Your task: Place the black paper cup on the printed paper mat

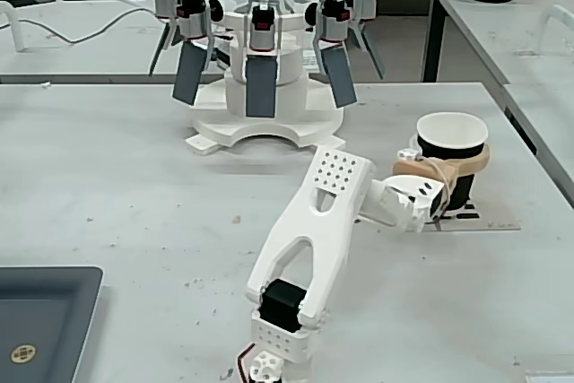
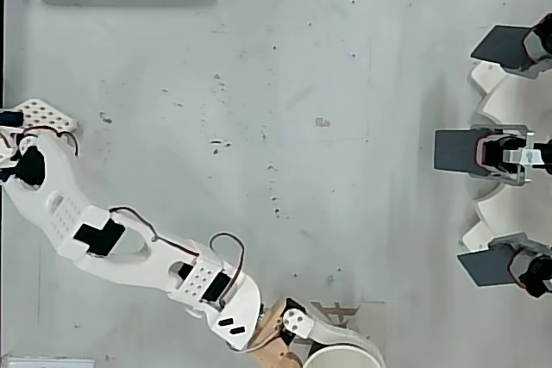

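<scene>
At the table's right side in the fixed view, the gripper (image 1: pixel 448 187) is clamping the black paper cup (image 1: pixel 453 152) over the printed paper mat (image 1: pixel 480 220), needing a level, gentle release.

Both views are evenly and brightly lit from above, with only soft, faint shadows cast on the pale table (image 1: pixel 134 177). No strong glare is seen. The fixed view is slightly soft overall; the overhead view is sharper, with no marked edge distortion.
</scene>
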Robot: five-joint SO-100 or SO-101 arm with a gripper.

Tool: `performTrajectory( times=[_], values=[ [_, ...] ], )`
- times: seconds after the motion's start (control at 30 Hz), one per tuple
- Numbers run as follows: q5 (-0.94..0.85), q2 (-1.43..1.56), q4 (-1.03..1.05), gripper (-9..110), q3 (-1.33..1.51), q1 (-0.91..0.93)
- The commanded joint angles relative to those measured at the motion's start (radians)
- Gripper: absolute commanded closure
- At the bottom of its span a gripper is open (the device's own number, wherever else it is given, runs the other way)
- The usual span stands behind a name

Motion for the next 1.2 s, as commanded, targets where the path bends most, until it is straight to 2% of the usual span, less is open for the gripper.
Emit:
performTrajectory(
  times=[0.0, 0.43, 0.9, 1.17],
  values=[
    [0.006, -0.003, 0.006, 92, -0.072, 0.012],
    [0.026, -0.041, 0.018, 88, -0.092, 0.014],
    [0.028, -0.018, 0.057, 61, -0.083, 0.046],
    [0.026, 0.049, 0.057, 47, 0.017, 0.077]
  ],
)
